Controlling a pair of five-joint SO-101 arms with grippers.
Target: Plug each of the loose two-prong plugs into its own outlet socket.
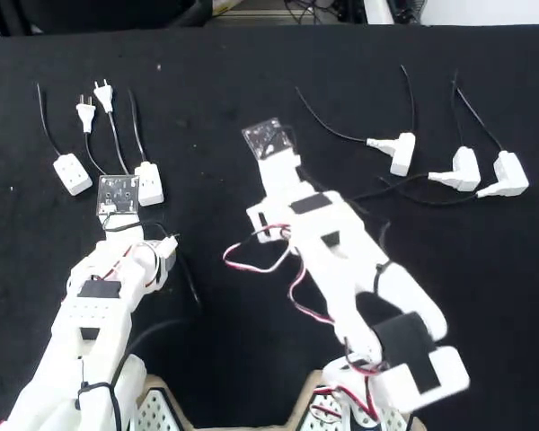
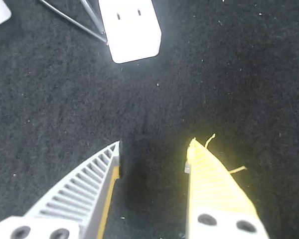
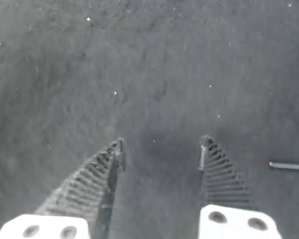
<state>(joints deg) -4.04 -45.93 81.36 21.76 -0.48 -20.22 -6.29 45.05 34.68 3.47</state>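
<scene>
At the far left a socket [image 1: 72,172] and a second socket [image 1: 149,183] lay on the worktop [image 1: 207,81], two loose plugs [image 1: 86,111] behind them. The left jaws stood open and empty near the second socket; the right jaws gaped over bare worktop. Crossed cords [image 1: 115,136] could snag, dragging a socket askew.

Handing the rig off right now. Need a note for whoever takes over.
Left gripper: open, empty, just short of the near socket.
Right gripper: open, empty, over bare mat.
Second socket sits alongside. One loose plug and the other plug lie beyond them, unplugged.
Three corded white pieces at far right: cannot tell if mated.
Left to do: grasp each loose plug, seat it in its own socket.
</scene>
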